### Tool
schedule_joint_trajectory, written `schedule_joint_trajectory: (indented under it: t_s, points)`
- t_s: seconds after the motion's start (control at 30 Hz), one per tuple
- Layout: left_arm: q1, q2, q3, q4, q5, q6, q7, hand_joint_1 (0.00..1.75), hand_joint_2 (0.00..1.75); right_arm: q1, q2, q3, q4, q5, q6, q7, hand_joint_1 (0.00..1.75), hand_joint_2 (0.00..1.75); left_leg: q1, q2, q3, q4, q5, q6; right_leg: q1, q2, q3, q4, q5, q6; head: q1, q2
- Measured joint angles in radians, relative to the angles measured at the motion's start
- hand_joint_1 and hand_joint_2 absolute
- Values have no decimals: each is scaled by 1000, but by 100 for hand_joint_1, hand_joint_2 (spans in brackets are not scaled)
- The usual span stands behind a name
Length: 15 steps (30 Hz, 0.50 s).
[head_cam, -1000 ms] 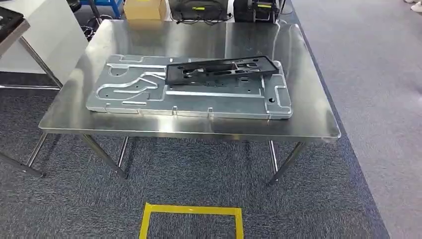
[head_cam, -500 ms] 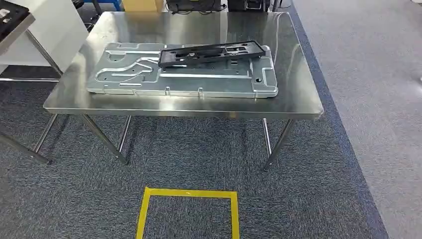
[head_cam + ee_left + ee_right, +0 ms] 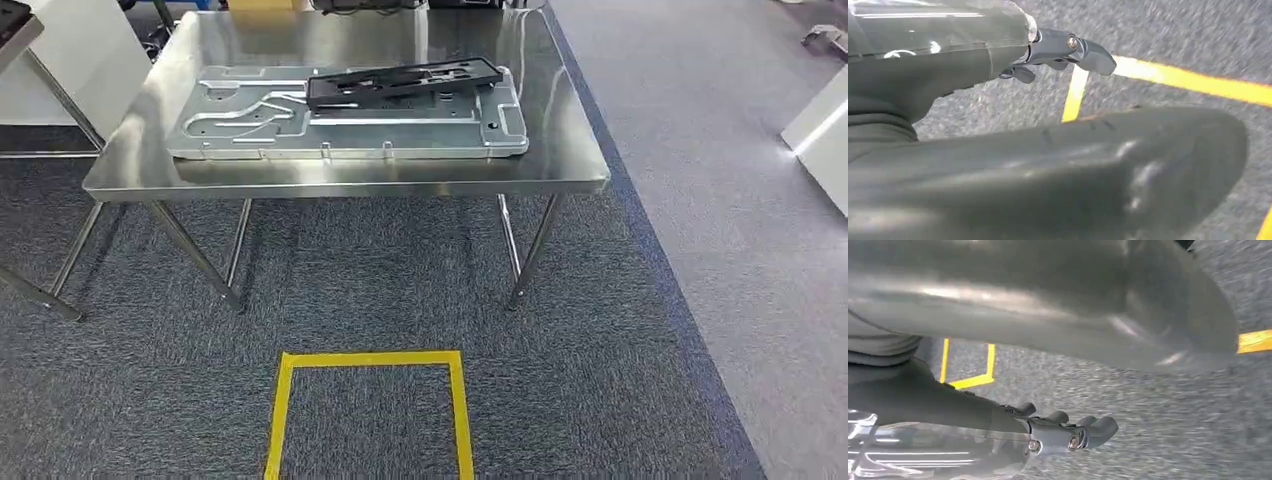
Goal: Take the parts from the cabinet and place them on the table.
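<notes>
Head view: a stainless-steel table [image 3: 560,170] with a mirror-bright top and slim tubular legs is occupying the upper half of the frame. A large, flat aluminium plate [image 3: 400,135] — matte grey, with curved raised ribs, slots and small tabs along its near edge — is lying on the tabletop. A long black part [image 3: 400,82], narrow and pierced with cut-outs, is resting across the plate's far side, slightly askew, so the task's parts are sitting on the table. Below, a coarse grey-blue carpet [image 3: 600,380] is covering the floor, and a square outline of yellow tape [image 3: 370,358] is lying at lower centre. A paler, smoother floor strip [image 3: 720,150] is running down the right side, and a white cabinet [image 3: 60,60] is standing at upper left.

Wrist views: these are adding the hands. The left hand [image 3: 1058,50] — glossy grey cover, dark fingers loosely curled — is hanging above the carpet and yellow tape, holding nothing. The right hand [image 3: 1068,432] is hanging likewise at lower centre of its frame, its fingers open and extended, holding nothing. Both pictures are blurred.
</notes>
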Motion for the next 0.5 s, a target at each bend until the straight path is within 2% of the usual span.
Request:
schedule_joint_trajectory:
  t_s: [0.03, 0.07, 0.1, 0.17, 0.2, 0.23, 0.27, 0.3, 0.33, 0.37, 0.4, 0.43, 0.47, 0.5]
  points:
    - [-2, 0, -1, 0, -1, 0, 0, 0, 0, -3, 0, 0, 0, 0, 1, 0, 0, 0, -1, 0, -15, 14, 7, -6, -1, 1, 91, -111, -38, -3, 0, 0]
    - [-3, -1, -2, 0, -2, 0, -1, 0, 0, -5, 0, 0, 0, 0, 1, -1, 0, 0, -5, -1, -25, 28, 9, -10, 5, 2, 154, -214, -75, -8, 0, 0]
    - [-3, -2, -2, 0, -2, 0, -1, 0, 0, -5, 0, 0, 0, 0, 1, -1, 0, 0, -6, 0, -29, 29, 17, -17, 6, 2, 169, -244, -97, -19, 0, 0]
    - [-6, -2, -3, 0, -2, 0, -2, 0, 0, -5, 1, 0, 0, 0, 2, -1, 0, 0, -2, 0, -35, 22, 44, -31, 13, 2, 152, -236, -86, -37, 0, 0]
    - [-2, -2, -3, 0, -2, 0, -2, 0, 0, 1, 1, 0, 0, 0, 2, -1, 0, 0, -3, -3, -38, 22, 54, -38, 7, -1, 140, -243, -71, -47, 0, 0]
    - [-1, -2, -3, 0, -2, 0, -2, 0, 0, -2, 2, -1, 2, 0, 3, -1, 0, 0, 3, -5, -50, 35, 23, -41, 6, -10, 129, -242, -58, -56, 0, 0]
    - [3, -2, -3, 0, -2, 0, -2, 0, 0, -2, 2, -2, 2, 0, 3, -1, 0, 0, 3, -5, -60, 70, -44, -46, 7, -8, 112, -242, -44, -63, 0, 0]
    - [5, -2, -3, 0, -2, 0, -2, 0, 0, -1, 2, -2, 2, 0, 3, -1, 0, 0, 4, -4, -72, 134, -121, -48, 9, -11, 94, -241, -30, -68, -1, 0]
    - [4, -2, -4, 0, -2, 0, -2, 0, 0, 0, 2, -3, 2, 0, 3, -1, 0, 0, 6, -4, -82, 203, -182, -51, 12, -12, 77, -241, -16, -68, 0, 0]
    - [3, -3, -5, 0, -2, 0, -2, 0, 0, 1, 2, -3, 2, 0, 2, -1, 0, 0, 7, -4, -85, 264, -207, -54, 14, -14, 58, -238, -3, -69, 0, 0]
    - [2, -3, -6, 0, -3, -1, -3, 0, 0, 1, 2, -4, 2, 0, 2, -4, 0, 0, 8, -4, -81, 306, -193, -55, 15, -15, 37, -234, 10, -69, 0, 0]
    - [2, -3, -6, 0, -3, -1, -3, 0, 0, 2, 2, -5, 2, 0, 3, -11, 0, 0, 8, -4, -63, 314, -151, -54, 16, -17, 15, -229, 22, -68, 0, 0]
    - [2, -3, -7, 0, -3, -1, -3, 0, 0, 4, 2, -6, 2, -3, 2, -17, 0, 0, 8, -6, -31, 288, -105, -52, 17, -10, -5, -222, 32, -65, 0, 0]
    - [2, -3, -8, 0, -5, -1, -3, 0, 0, 4, 3, -10, 2, -15, 1, -23, 0, 0, 7, -11, 26, 223, -71, -44, 18, -5, -26, -214, 43, -60, -1, 0]
